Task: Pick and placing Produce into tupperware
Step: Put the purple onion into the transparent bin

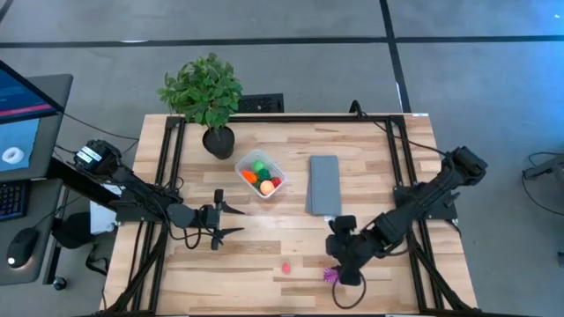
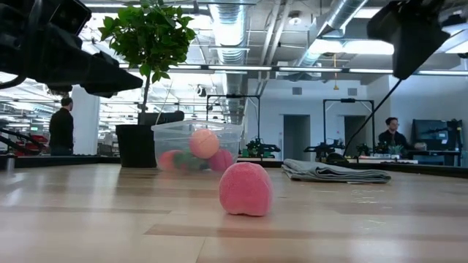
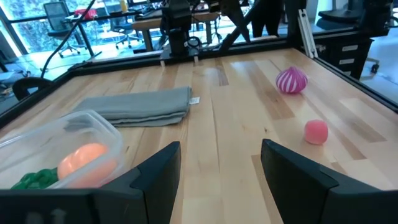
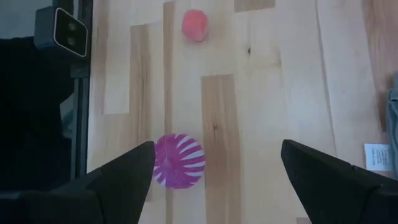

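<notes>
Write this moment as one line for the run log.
right gripper: open, above purple ball | left gripper: open, empty, near container | pink piece: on table | container: holds several pieces

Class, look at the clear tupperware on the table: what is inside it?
Inside the tupperware lie an orange ball, a green ball, an orange carrot, a dark green piece and a red piece. Anything beneath these is covered.

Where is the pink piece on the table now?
In the high view the pink piece lies loose on the wood near the table's front edge, left of the purple ball and well in front of the tupperware.
</notes>
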You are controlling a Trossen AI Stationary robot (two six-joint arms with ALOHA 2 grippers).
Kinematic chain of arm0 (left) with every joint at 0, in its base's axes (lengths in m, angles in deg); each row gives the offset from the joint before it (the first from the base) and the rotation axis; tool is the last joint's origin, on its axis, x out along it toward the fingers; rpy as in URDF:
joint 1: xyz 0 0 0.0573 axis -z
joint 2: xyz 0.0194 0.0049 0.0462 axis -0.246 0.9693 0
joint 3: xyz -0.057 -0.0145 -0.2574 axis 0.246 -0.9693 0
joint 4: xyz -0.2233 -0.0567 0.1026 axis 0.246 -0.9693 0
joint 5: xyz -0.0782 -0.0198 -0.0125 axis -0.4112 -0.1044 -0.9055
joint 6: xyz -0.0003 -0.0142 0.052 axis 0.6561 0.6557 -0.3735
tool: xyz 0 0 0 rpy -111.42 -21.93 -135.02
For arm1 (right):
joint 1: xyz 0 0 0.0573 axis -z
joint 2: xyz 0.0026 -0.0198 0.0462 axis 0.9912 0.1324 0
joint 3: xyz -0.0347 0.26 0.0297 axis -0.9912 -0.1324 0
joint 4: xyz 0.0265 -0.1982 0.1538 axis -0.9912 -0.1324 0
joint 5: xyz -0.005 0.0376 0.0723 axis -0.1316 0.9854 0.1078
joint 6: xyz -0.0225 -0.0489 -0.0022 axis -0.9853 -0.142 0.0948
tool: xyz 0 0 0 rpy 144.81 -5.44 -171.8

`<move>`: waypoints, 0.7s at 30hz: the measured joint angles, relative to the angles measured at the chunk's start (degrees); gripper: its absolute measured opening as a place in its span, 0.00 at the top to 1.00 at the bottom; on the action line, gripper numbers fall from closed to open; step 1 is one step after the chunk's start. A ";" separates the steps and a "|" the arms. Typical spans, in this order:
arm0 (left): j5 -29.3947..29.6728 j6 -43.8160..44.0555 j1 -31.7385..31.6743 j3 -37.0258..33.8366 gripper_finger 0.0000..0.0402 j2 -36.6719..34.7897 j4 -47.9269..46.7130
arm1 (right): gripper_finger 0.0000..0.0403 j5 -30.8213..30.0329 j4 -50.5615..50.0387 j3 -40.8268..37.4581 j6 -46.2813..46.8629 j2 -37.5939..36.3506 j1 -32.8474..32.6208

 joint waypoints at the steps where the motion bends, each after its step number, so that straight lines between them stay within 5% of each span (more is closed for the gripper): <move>1: 0.00 0.01 0.00 0.00 0.47 0.00 0.15 | 0.08 -1.16 -0.04 -0.01 0.25 0.00 -0.75; 10: 0.00 0.96 0.00 0.00 0.47 0.00 0.17 | 0.08 -10.70 0.78 -2.10 6.21 0.02 -8.77; 21: 0.00 1.53 0.00 0.00 0.47 0.00 0.25 | 0.08 -12.13 14.26 -11.25 12.22 0.09 -11.48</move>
